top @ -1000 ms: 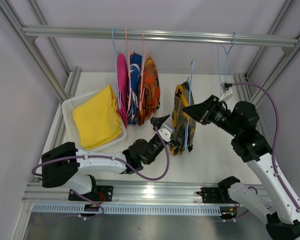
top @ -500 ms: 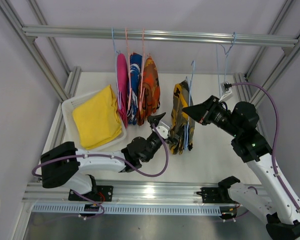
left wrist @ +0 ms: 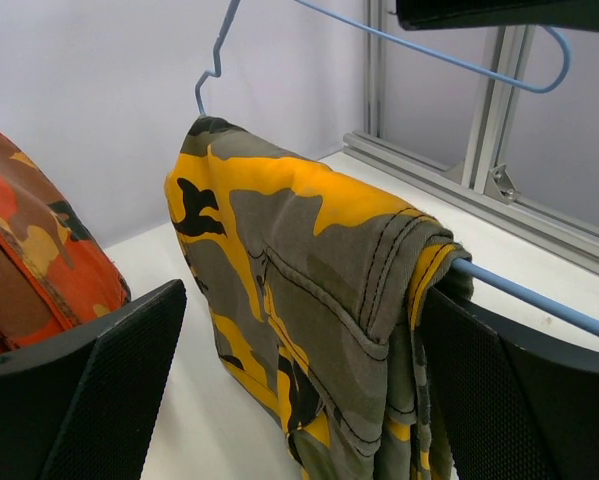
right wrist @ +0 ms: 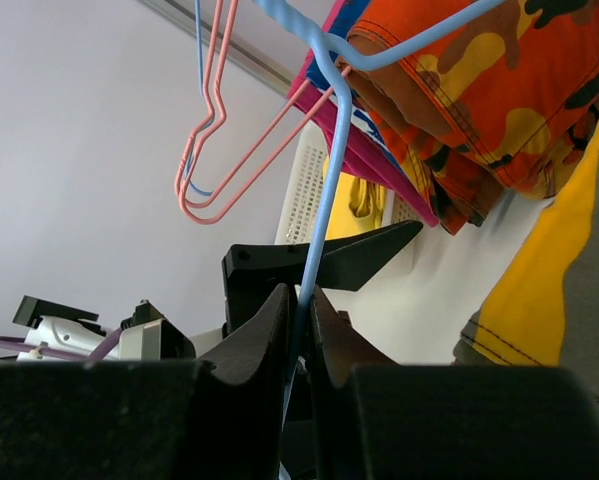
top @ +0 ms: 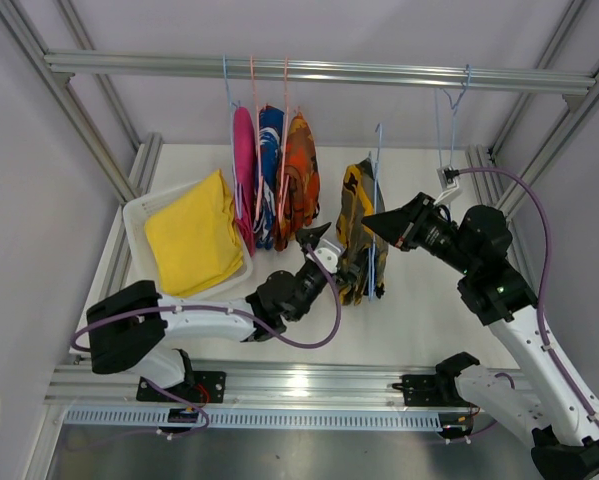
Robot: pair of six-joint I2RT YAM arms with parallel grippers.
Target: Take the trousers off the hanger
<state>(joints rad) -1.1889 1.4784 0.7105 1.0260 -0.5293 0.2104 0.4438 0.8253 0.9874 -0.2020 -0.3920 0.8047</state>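
over the desk (top: 429, 320), the yellow-and-dark camouflage trousers (top: 351, 215) hang folded on the bar of the blue hanger (top: 376, 160). the right tool (top: 371, 221), clamped on that hanger's wire, has swung it slightly toward the left tool (top: 321, 248), whose fingers stand wide apart either side of the cloth below the hanger, likely ready to close and pull.

trousers (top: 357, 250) on hanger (right wrist: 331, 170) between left pincer (left wrist: 299, 300), right pincer (right wrist: 301, 295); three pairs (top: 274, 185) on rail (top: 399, 74) behind; one pair (top: 194, 240) in bin (top: 137, 212).
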